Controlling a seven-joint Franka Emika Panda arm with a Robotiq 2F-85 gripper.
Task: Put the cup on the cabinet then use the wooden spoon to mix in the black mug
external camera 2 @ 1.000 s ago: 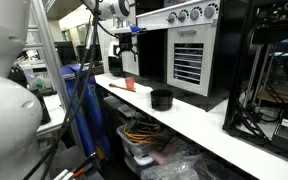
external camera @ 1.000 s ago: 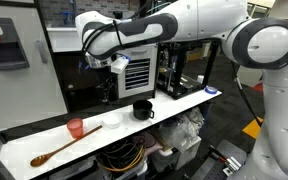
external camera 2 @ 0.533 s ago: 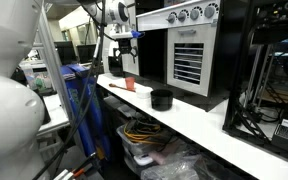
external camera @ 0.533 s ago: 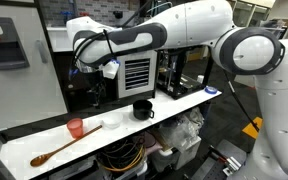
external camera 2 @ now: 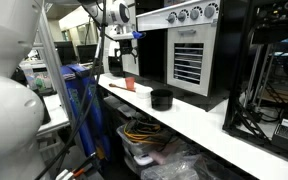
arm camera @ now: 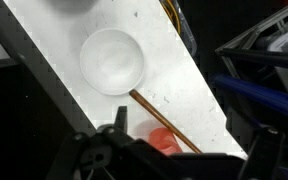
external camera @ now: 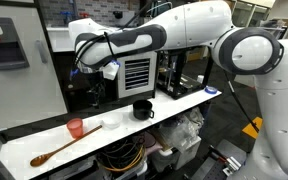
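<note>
At the far left of an exterior view a white cabinet (external camera: pixel 29 95) is seen. It carries a grey panel (external camera: pixel 4 42) whose small label is too small to be read. The cabinet's dark recess opens just to the right of the white face.

Along the long white counter (external camera: pixel 184 101) below, the wooden spoon (external camera: pixel 56 151) is laid flat at the left end. Its oval bowl is turned to the left and its handle points toward the cup (external camera: pixel 75 127). The cup is stood upright on the counter, not on the cabinet. Further right, well apart from the cup, the black mug (external camera: pixel 143 110) is stood in front of a steel oven (external camera: pixel 134 72). The white arm (external camera: pixel 184 25) is stretched across from the right.

In an exterior view the gripper (external camera 2: pixel 124 62) is shown hanging above the cup (external camera 2: pixel 130 83), apart from it. A row of knobs (external camera 2: pixel 179 14) is seen on the oven, and the spoon can be made out there.

In the wrist view the fingers (arm camera: pixel 119 125) are seen spread wide, with nothing gripped. The cup (arm camera: pixel 164 142) is seen from above between them, nearer the left one and partly hidden by the gripper's body. The spoon's handle (arm camera: pixel 169 125) runs just beside the cup, with one end close to a small white bowl (arm camera: pixel 112 60). The mug is partly shown in this view.
</note>
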